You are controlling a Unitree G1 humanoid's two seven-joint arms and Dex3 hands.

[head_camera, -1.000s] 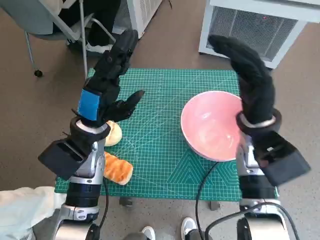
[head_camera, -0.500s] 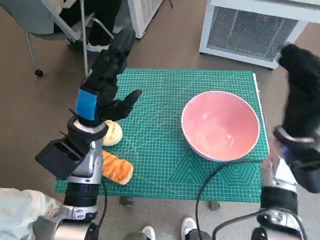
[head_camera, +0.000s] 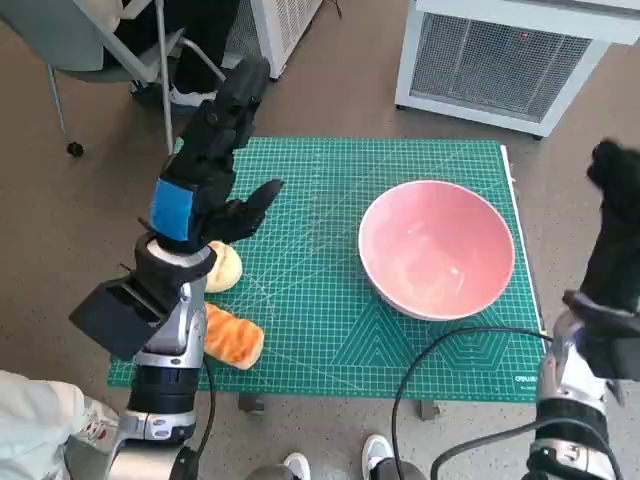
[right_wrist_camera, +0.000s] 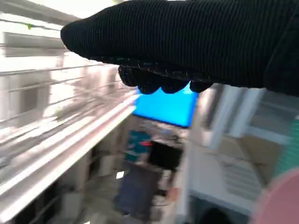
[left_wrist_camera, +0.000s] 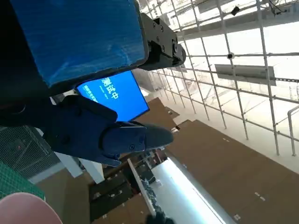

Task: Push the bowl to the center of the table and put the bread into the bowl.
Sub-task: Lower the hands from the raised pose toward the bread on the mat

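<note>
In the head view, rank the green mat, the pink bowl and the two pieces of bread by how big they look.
1. Mat
2. Bowl
3. Orange bread
4. Pale bread, though the left arm hides part of both breads, so their order is unsure.

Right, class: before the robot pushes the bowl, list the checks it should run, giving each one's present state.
1. Pink bowl upright and empty: ok.
2. Bowl at centre of green cutting mat: not ok, it sits toward the right side.
3. Right hand beside the bowl, ready to push: not ok, off the mat's right edge.
4. Left hand holding nothing: ok.
5. Bread in reach: ok, near the left forearm.
</note>
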